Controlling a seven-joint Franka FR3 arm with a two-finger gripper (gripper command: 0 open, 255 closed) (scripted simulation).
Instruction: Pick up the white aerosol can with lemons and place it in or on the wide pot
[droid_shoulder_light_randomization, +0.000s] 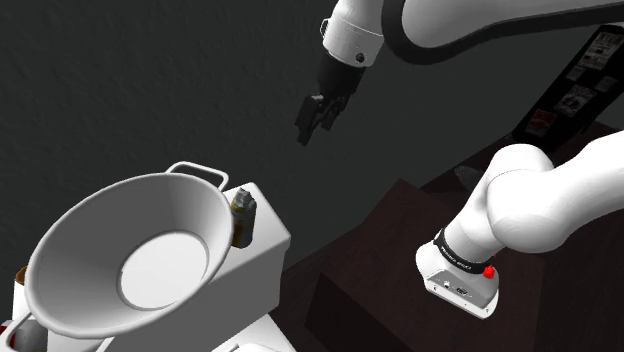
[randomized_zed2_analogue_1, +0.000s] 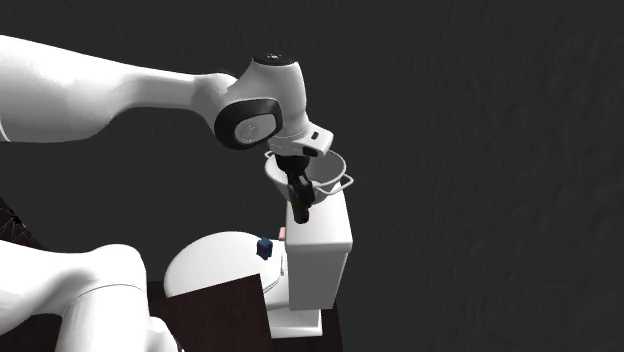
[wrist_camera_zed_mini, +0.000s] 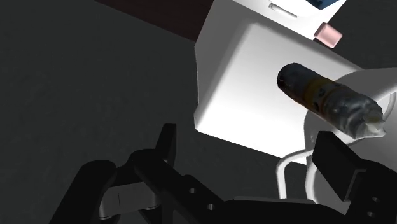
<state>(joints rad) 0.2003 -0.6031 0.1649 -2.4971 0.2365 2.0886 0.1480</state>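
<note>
Claw (droid_shoulder_light_randomization: 314, 122) hangs in open air at upper middle of the shoulder view, well above and to the right of the white box-shaped bench (droid_shoulder_light_randomization: 268, 262). Fingers (wrist_camera_zed_mini: 167, 145) stand apart with nothing between them: released, empty.

Can (droid_shoulder_light_randomization: 242, 216) stands upright at the bench's right-hand corner in the shoulder view, just beside the rim of the wide pot (droid_shoulder_light_randomization: 85, 240). Whether can and rim touch cannot be told. The can renders dark with a yellowish band and a pale grey cap, not white, and no lemons can be made out.

The pot is white and flared, and takes up most of the bench top at lower left of the frame. That leaves the can only the corner strip.

In the wrist view the can (wrist_camera_zed_mini: 327, 98) lies ahead of the claw (wrist_camera_zed_mini: 249, 133), nearer the line of one finger than the middle of the gap. A small pink block (wrist_camera_zed_mini: 329, 35) sits beyond the bench (wrist_camera_zed_mini: 242, 83).

In the second exterior view the claw (randomized_zed2_analogue_1: 298, 192) shows in front of the pot (randomized_zed2_analogue_1: 325, 172), above the bench (randomized_zed2_analogue_1: 320, 250).

Judgement: this is the approach stage, with the grasp not yet begun. The spread fingers suit a descent around the can, but the claw likely needs shifting to centre on it. The pot wall crowds one side, so one finger has little room there. A nudge could tip the can off the corner. The carry itself looks short, as the pot is right next to the can.
</note>
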